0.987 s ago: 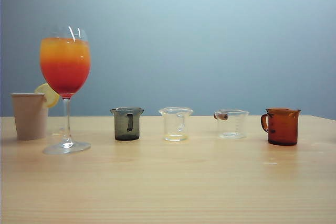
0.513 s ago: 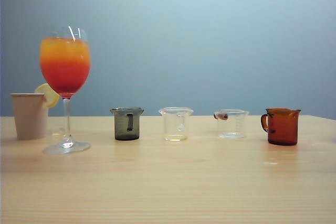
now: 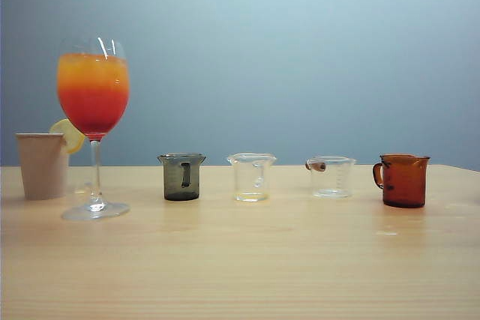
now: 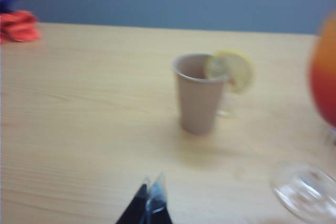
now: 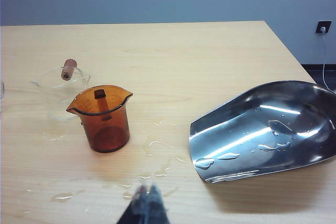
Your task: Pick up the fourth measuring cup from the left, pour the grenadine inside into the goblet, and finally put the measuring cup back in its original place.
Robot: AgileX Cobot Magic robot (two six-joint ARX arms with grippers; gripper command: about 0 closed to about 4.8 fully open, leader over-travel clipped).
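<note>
Seeing nothing shift around the fourth measuring cup (image 5: 104,119) back in line right of the goblet (image 3: 93,110), I hold left gripper (image 4: 149,199) and right gripper (image 5: 147,199) pinched shut and empty, only the right one near it, pour apparently done.

On the worktop (image 3: 240,260), seen from the exterior view, the paper cup (image 3: 42,165) stands farthest left with a lemon slice (image 3: 69,135) on its rim. The goblet (image 3: 93,125) stands just right of it and slightly nearer. Four measuring cups form a row to the right: the first cup (image 3: 181,176), the second cup (image 3: 251,177), the third cup (image 3: 331,176), then the fourth measuring cup (image 3: 403,180) at the far right. In the right wrist view a metal scoop (image 5: 265,129) lies beside that cup, away from the third cup, and small puddles (image 5: 157,158) spread between the right gripper (image 5: 147,199) and the cup. The left gripper (image 4: 149,199) hangs over the worktop before the paper cup.
</note>
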